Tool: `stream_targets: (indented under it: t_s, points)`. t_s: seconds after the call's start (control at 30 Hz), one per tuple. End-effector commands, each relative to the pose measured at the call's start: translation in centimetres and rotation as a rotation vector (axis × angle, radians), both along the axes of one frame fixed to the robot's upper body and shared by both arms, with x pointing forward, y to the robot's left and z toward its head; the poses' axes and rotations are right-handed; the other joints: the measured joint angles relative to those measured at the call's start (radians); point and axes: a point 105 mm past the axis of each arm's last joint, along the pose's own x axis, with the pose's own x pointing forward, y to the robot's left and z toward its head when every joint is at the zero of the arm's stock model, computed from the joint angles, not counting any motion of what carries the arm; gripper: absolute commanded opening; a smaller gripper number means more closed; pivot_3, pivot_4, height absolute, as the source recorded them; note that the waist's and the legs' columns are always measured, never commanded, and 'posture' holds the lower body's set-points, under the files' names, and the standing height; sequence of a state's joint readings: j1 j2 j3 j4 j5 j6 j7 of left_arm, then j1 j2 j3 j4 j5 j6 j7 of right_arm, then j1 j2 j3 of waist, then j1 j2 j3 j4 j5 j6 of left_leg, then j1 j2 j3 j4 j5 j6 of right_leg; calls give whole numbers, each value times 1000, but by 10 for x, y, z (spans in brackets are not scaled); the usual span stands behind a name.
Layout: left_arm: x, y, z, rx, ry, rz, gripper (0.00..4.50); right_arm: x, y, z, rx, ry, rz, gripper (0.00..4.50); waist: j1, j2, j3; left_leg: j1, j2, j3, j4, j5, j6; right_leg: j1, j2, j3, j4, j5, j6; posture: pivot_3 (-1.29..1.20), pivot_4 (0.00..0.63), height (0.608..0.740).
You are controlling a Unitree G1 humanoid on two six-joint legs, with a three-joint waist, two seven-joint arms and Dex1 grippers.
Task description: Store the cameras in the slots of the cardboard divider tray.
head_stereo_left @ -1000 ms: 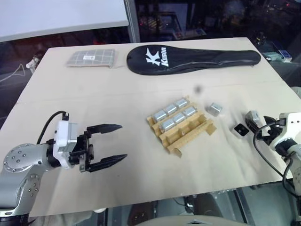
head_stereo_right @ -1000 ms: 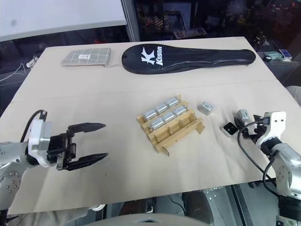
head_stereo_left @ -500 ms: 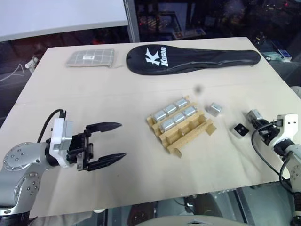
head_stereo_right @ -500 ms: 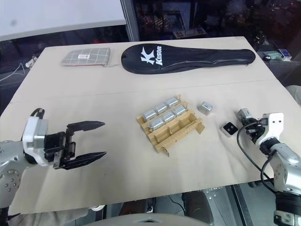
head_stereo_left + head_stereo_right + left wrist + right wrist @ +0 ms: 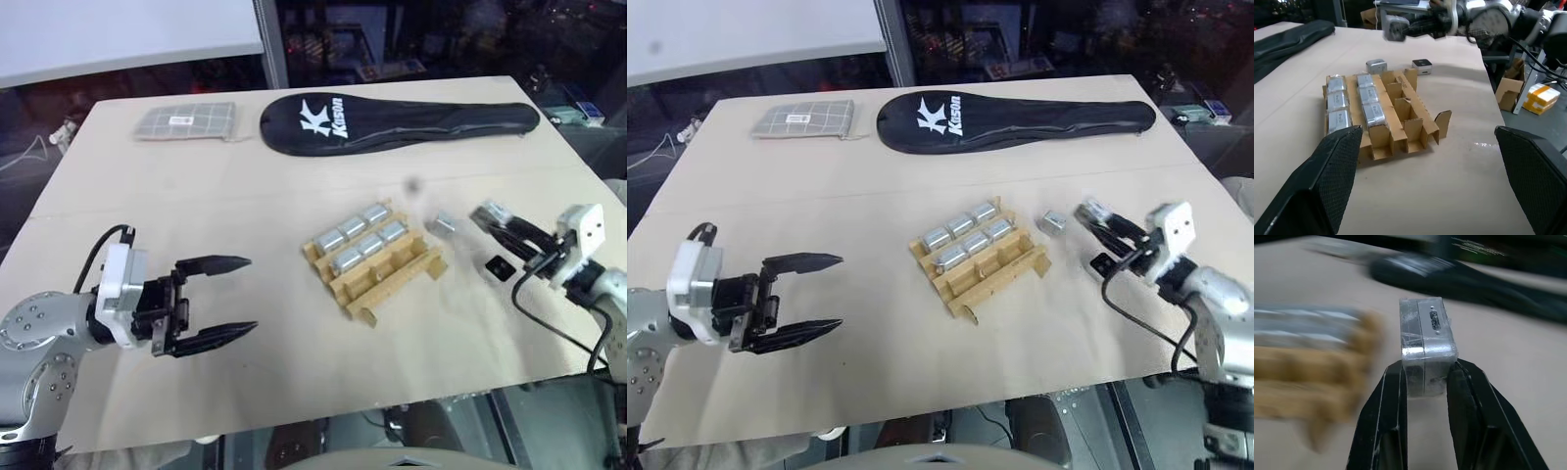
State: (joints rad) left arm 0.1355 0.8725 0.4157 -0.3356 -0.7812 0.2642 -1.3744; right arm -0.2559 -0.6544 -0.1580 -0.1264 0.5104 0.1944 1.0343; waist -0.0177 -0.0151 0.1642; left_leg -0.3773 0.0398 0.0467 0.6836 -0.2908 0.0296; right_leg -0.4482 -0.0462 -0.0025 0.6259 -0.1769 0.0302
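**Right gripper holds one camera aloft beside the divider tray**

The only legible writing is on the long black racket cover (image 5: 397, 123), which lies beyond the cardboard divider tray (image 5: 377, 262) at the far side of the counter (image 5: 245, 196): a large white "K" logo followed by "Kason". A grey gridded pouch (image 5: 186, 120), also beyond the tray and toward the robot's left, carries a small white label too small to read.

The tray holds six silver cameras (image 5: 359, 236) in its two far rows; the near rows stand empty. Just to the tray's right a loose camera (image 5: 441, 223) rests on the counter, and farther right lies another camera showing its black lens face (image 5: 501, 267).

The right gripper (image 5: 493, 217) reaches in from the tray's right, pointing about level toward it, its jaws clenched on a silver camera (image 5: 1425, 345) held above the counter. The left gripper (image 5: 223, 297) hangs well to the tray's left, pointing toward it, roughly level, jaws spread wide and grasping nothing.
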Motion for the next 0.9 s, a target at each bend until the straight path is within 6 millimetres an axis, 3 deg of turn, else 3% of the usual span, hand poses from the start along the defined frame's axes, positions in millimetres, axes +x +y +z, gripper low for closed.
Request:
stream_targets:
  t_s: [0.03,0.2,0.37,0.67,0.9]
  points:
    - [0,1,3,33,-20,-17,4500,-15,40,11,-105,-68,317,583,2,0,0,0,0,0,0,0,0,0,0,0,0,0,0,0,150,740]
    - [-3,2,3,37,-20,-20,4500,-17,74,-6,-334,-125,662,583,10,-3,2,-2,0,-1,0,0,0,0,0,-1,-2,0,0,0,150,740]
    - [-7,1,2,37,-17,-10,4500,-22,101,-12,-439,-170,883,583,5,-4,7,-2,0,0,1,0,0,-1,-1,-1,-2,0,0,0,150,740]
    - [-10,0,2,35,-18,19,4500,-17,124,-15,-493,-194,989,583,6,-5,9,-2,0,0,1,0,0,-1,-1,-1,0,1,-1,0,150,740]
    - [-11,-1,3,33,-17,28,4500,-8,118,-29,-550,-152,985,583,5,-5,9,-2,0,0,1,0,0,-1,-1,-2,0,2,-4,0,150,740]
